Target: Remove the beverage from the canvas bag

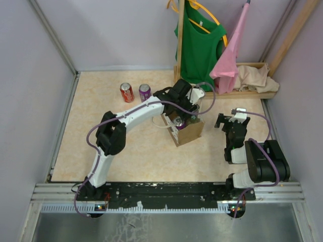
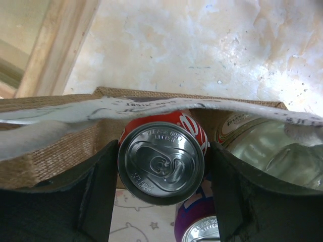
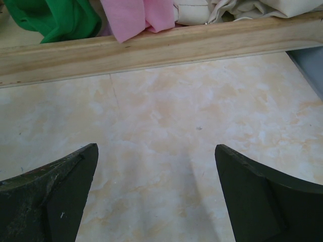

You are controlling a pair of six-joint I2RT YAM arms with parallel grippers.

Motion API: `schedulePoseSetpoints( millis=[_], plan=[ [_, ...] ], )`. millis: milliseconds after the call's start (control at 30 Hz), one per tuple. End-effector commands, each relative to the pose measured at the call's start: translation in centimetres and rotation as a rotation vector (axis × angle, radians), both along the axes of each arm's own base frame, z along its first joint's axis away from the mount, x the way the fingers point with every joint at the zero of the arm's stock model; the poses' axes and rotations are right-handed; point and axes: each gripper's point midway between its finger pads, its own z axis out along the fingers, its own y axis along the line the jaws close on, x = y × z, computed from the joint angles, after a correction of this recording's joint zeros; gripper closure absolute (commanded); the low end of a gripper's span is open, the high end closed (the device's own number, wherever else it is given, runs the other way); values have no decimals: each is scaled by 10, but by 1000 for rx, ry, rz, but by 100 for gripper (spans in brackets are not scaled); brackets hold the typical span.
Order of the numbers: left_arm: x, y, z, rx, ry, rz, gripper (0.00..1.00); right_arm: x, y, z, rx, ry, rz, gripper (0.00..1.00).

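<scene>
You're working on a beige marbled tabletop (image 1: 101, 146) walled by pale lilac panels. The canvas bag (image 1: 189, 132) stands upright near the table's middle with its mouth open. In the left wrist view a red beverage can (image 2: 161, 162) sits upright in that mouth, against the far wall of the bag (image 2: 60, 151). A purple can (image 2: 196, 228) is just near of it, and a pale green container (image 2: 262, 146) is at its right; whether that one is a can or a bottle is unclear. Your left gripper (image 2: 161, 169) points down at a slant into the bag, its dark fingers (image 2: 93, 201) pressed against the red can on either side, partly spread and gripping it. The left arm reaches from its base, elbow bent out to the left, to the left gripper (image 1: 183, 112) over the bag. To the right, well apart from the bag, your right gripper (image 3: 156, 194) hovers over bare tabletop with its jaws spread wide and nothing between them. On the far left a loose red can (image 1: 126, 93) and a loose purple can (image 1: 145, 92) stand side by side. Behind, a wooden rack (image 1: 179, 45) carries a green top (image 1: 199, 48) and a pink garment (image 1: 229, 58).
</scene>
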Motion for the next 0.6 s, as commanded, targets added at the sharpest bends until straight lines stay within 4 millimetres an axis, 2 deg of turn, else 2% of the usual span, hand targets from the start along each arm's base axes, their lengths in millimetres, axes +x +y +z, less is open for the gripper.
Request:
schedulePoseSetpoints(
  millis=[0, 200, 567],
  plan=[
    [27, -17, 78, -137, -160, -16, 100, 8, 0, 18, 9, -65, -2, 1],
    [30, -18, 101, -166, -192, -29, 100, 8, 0, 18, 10, -65, -2, 1],
    [31, -8, 127, -155, -231, -20, 100, 8, 0, 18, 10, -65, -3, 1]
  ],
)
